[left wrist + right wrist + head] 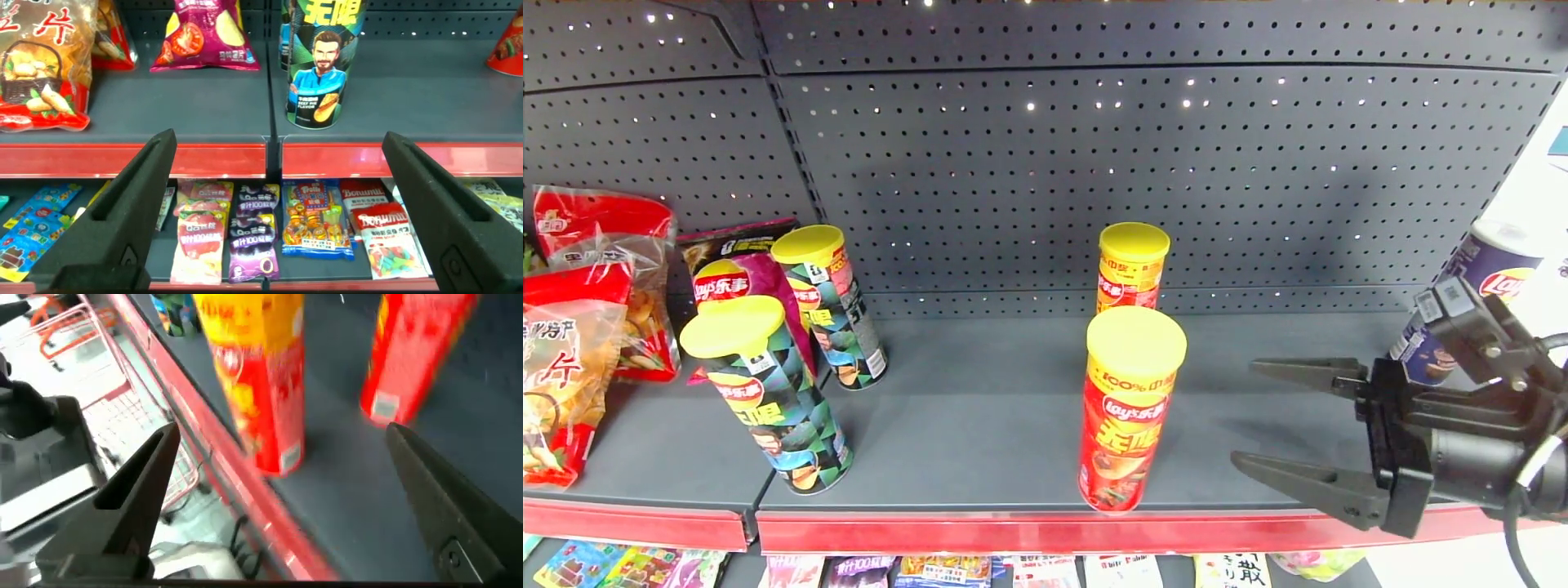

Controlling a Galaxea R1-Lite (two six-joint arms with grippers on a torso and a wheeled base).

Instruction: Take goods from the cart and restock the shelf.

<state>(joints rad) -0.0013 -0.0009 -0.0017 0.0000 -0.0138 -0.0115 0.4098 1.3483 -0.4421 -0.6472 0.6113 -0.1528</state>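
Observation:
Two red chip cans with yellow lids stand on the grey shelf (988,408): one near the front edge (1131,416), one behind it (1131,265). My right gripper (1245,415) is open and empty, level with the front red can and a short way to its right. In the right wrist view the open gripper (282,437) faces the near red can (261,376), with the other red can (413,351) beyond. My left gripper (278,155) is open and empty, in front of the shelf's red front lip (270,159), below a green-black can (323,69).
Two green-black cans (768,392) (829,306), a purple bag (739,278) and snack bags (572,327) fill the shelf's left. A purple can (1470,302) stands at the far right behind my right arm. Candy bags (253,233) lie on the lower shelf. A wire cart (82,384) stands nearby.

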